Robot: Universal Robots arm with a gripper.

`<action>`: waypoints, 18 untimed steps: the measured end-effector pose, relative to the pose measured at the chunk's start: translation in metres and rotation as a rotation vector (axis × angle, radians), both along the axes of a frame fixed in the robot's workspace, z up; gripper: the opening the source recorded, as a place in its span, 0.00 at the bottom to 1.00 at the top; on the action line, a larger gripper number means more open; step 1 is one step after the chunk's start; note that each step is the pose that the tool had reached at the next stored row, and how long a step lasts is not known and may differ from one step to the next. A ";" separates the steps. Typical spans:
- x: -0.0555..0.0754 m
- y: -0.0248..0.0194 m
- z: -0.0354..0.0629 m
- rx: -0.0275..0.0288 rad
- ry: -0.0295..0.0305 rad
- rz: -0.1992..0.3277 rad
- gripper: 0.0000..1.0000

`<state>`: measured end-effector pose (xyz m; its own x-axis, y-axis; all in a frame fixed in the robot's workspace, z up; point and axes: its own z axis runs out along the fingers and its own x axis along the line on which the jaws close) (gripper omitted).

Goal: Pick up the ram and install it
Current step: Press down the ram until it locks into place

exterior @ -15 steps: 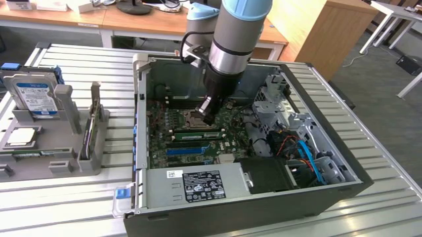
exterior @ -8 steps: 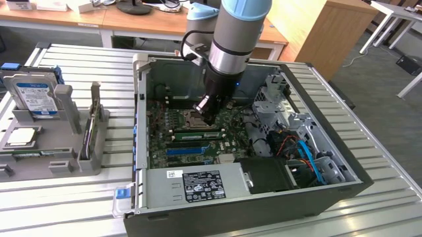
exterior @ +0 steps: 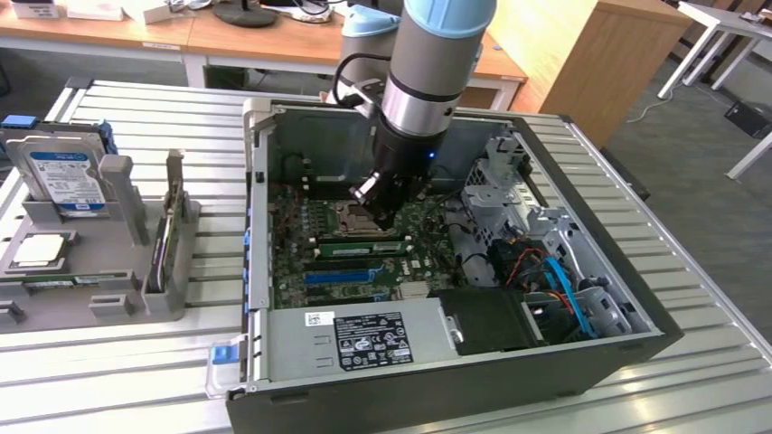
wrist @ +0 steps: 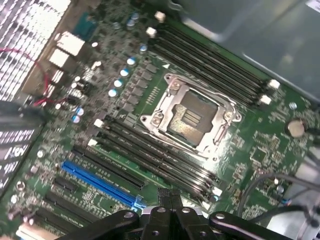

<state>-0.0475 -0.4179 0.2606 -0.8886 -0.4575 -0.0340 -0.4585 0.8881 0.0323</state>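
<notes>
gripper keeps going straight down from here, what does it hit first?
Most likely the ram seated in the motherboard slots beside the CPU socket. The gripper, jaws shut, hangs just above that area inside the PC case. Depth is unclear, so it could meet the socket edge instead.

Open PC case (exterior: 627,348) on slatted table (exterior: 700,271); grey parts rack (exterior: 115,262) holding hard drive (exterior: 63,181) at exterior view's left.
</notes>
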 end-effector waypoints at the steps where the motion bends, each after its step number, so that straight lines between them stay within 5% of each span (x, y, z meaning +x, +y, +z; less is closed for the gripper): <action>1: 0.000 0.0000 0.0000 -0.0001 0.0000 -0.017 0.11; 11: 0.000 0.0000 -0.0001 0.0000 0.0000 -0.173 0.11; 18: 0.000 0.0000 -0.0001 -0.0001 0.0000 -0.184 0.11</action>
<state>-0.0477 -0.4179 0.2606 -0.9573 -0.2872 -0.0340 -0.2883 0.9570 0.0322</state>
